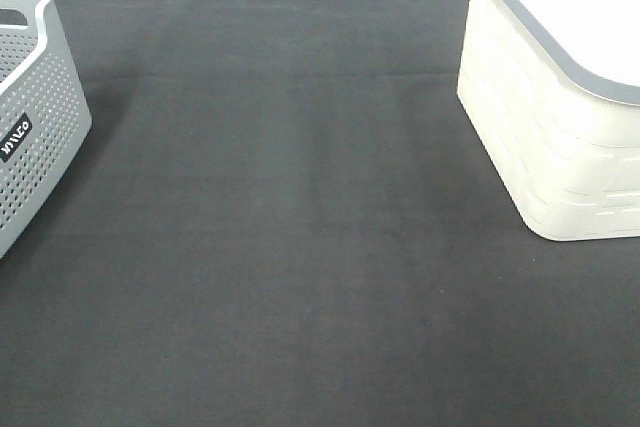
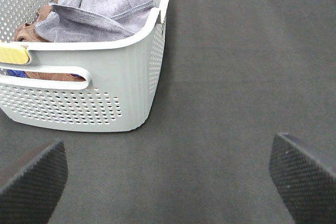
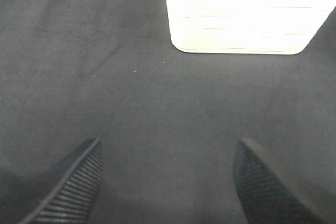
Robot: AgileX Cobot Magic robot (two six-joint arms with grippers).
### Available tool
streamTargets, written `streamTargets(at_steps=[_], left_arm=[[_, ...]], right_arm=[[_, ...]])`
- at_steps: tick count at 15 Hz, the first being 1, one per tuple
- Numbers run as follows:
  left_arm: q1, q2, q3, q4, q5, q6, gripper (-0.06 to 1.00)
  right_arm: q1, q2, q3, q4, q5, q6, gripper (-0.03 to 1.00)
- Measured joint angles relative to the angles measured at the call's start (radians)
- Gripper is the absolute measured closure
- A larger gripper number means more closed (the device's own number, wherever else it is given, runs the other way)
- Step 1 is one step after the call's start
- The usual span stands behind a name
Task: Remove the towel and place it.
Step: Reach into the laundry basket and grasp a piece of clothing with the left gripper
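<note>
left gripper (image 2: 168, 158), right gripper (image 3: 169, 156) — both agape

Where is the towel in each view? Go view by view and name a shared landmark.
Exterior high: not visible; the grey basket is cut off at the left edge.
Left wrist: the towel lies heaped in that basket, over a brown cloth.
Right wrist: not in it; the white bin shows instead.
Shared landmark: the black mat, in all three.

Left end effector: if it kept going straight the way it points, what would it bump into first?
Probably the dark grey fabric mat, just beside the corner of the pale grey perforated plastic basket. The open left end effector seems aimed past that corner, but depth is unclear.
</note>
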Motion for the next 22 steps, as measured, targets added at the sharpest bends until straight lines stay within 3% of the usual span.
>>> streamTargets(at_steps=[22], left_arm=[[0.000,0.000,0.000,0.000,0.000,0.000,-0.04]], right_arm=[[0.000,0.000,0.000,0.000,0.000,0.000,0.28]])
